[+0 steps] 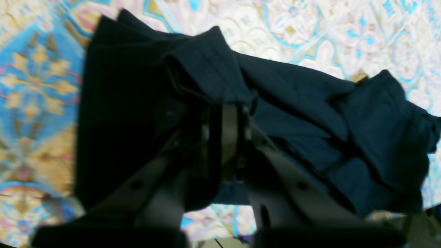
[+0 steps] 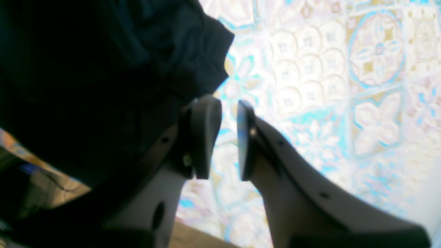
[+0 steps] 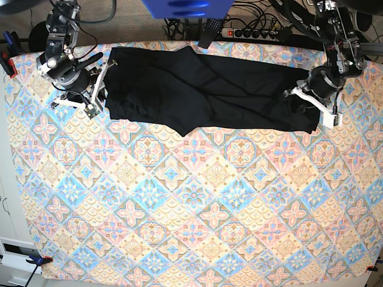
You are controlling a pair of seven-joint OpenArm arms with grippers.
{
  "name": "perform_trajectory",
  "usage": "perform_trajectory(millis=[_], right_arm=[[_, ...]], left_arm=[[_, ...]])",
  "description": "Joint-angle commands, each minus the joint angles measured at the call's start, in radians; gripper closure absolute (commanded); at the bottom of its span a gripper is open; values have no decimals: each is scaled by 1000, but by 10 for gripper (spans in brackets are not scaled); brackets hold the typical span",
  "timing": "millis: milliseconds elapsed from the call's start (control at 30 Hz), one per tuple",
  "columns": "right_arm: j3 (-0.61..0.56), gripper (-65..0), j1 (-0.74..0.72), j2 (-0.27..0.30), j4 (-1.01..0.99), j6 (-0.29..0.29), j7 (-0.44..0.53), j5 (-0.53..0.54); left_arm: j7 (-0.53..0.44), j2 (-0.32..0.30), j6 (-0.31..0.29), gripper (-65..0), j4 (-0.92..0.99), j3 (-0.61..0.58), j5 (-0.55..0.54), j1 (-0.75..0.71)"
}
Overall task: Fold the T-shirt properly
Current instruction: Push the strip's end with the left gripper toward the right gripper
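Observation:
The black T-shirt (image 3: 203, 89) lies spread in a long, creased band across the far part of the table. My left gripper (image 3: 302, 104) is at its right end; in the left wrist view this gripper (image 1: 229, 106) is shut on a bunched fold of the T-shirt (image 1: 303, 103). My right gripper (image 3: 100, 89) hovers at the shirt's left edge. In the right wrist view that gripper (image 2: 225, 103) is open, with only patterned cloth showing through the gap. There the T-shirt (image 2: 86, 69) hangs dark beside the left finger (image 2: 205, 134).
A tablecloth (image 3: 191, 203) patterned in blue, orange and pink covers the whole table. Behind the far edge lie a power strip (image 3: 251, 33) and cables, with a blue object (image 3: 185, 7) at top centre. Clamps hold the cloth at the left corners (image 3: 37, 260).

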State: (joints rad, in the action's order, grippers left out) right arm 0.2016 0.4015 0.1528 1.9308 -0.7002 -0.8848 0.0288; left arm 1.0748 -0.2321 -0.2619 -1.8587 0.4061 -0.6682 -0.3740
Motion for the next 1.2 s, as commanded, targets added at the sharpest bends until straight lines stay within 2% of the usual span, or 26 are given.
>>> perform_trajectory(millis=[0, 133, 300, 533, 600, 767, 833, 1000, 1100, 1167], right_arm=[[20, -118, -5, 9, 17, 2, 14, 29], [72, -118, -5, 9, 17, 2, 14, 118], [106, -119, -5, 9, 17, 2, 14, 124], [106, -119, -3, 11, 17, 2, 14, 124], [106, -119, -3, 11, 17, 2, 14, 124], [106, -119, -3, 11, 17, 2, 14, 124], [106, -120, -3, 11, 17, 2, 14, 124], [106, -120, -3, 11, 17, 2, 5, 124], [100, -122, 9, 44, 9, 2, 2, 124], [97, -148, 17, 63, 8, 2, -27, 124]], left_arm=[[-5, -2, -4, 0, -17, -20, -12, 5], [-8, 1, -3, 0, -17, -95, -12, 10], [-84, 1, -3, 0, 0, -175, -11, 10], [-100, 1, -3, -93, 104, -250, -12, 43], [-100, 1, -3, -143, 101, -247, -15, 42], [-100, -6, -1, -322, 40, -233, -15, 19], [-100, -6, -1, -370, -17, -194, -20, 2], [-98, -14, -3, -383, -74, -118, -20, -6], [-95, -60, -3, -383, -71, -80, -14, -29], [-94, -92, -3, -383, -65, -59, -12, -33]])
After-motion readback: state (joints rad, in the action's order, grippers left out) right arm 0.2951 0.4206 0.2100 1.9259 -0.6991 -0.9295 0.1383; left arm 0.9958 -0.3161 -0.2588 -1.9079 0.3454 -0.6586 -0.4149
